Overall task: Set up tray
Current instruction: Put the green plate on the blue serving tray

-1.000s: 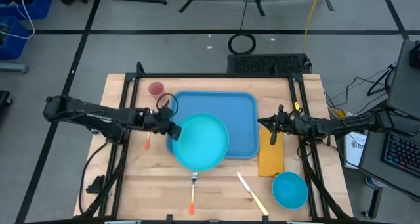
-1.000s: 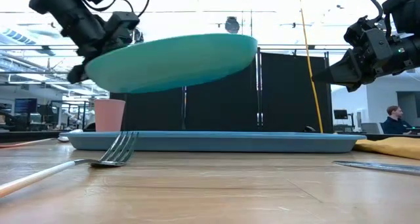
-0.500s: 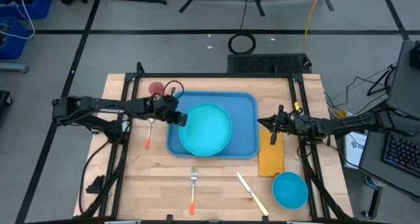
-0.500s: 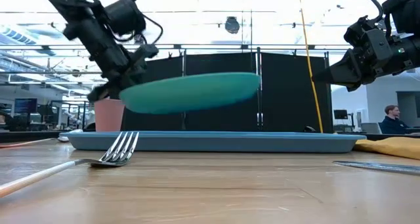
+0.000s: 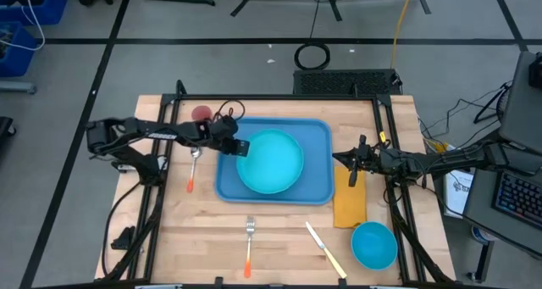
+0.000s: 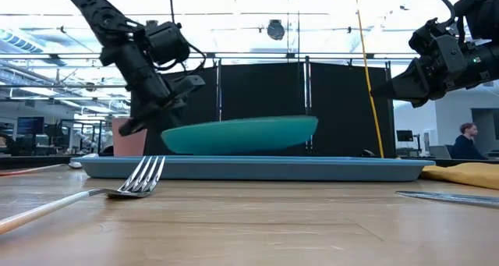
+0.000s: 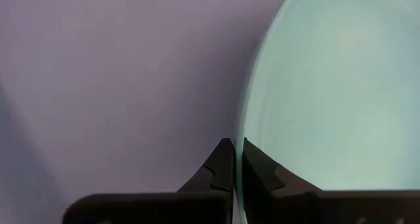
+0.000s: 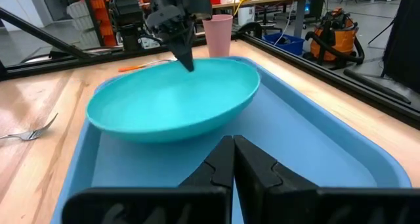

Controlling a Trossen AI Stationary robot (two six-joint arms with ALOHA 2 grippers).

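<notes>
The light-blue tray [image 5: 318, 183] lies in the middle of the table. Just above its floor hangs a round teal plate [image 5: 271, 160], also seen as the plate [image 6: 238, 135] and the plate [image 8: 174, 106]. My left gripper [image 5: 240, 147] is shut on it at the plate's left side and shows as a dark gripper [image 8: 187, 58] in the right wrist view. My right gripper [image 5: 349, 160] waits shut above the table right of the tray, holding nothing. My left gripper pinches the plate's rim [image 7: 239, 159] on the plate's left side between its two fingers, one on the upper face and one beneath. The fingers slant down from the table's left. The plate hangs nearly level, a little above the tray's floor.
A pink cup [image 5: 201, 113] stands at the far left, and a spoon [image 5: 192, 166] lies left of the tray. A fork [image 5: 249, 242] and a knife [image 5: 324, 249] lie near the front edge. A yellow napkin [image 5: 349, 200] and a blue bowl [image 5: 373, 244] are at the right.
My left gripper has carried the plate from over the tray's near left corner toward the far and right edges, to above the tray's middle, and down. The plate, tilted and high before, now hangs low and almost level.
</notes>
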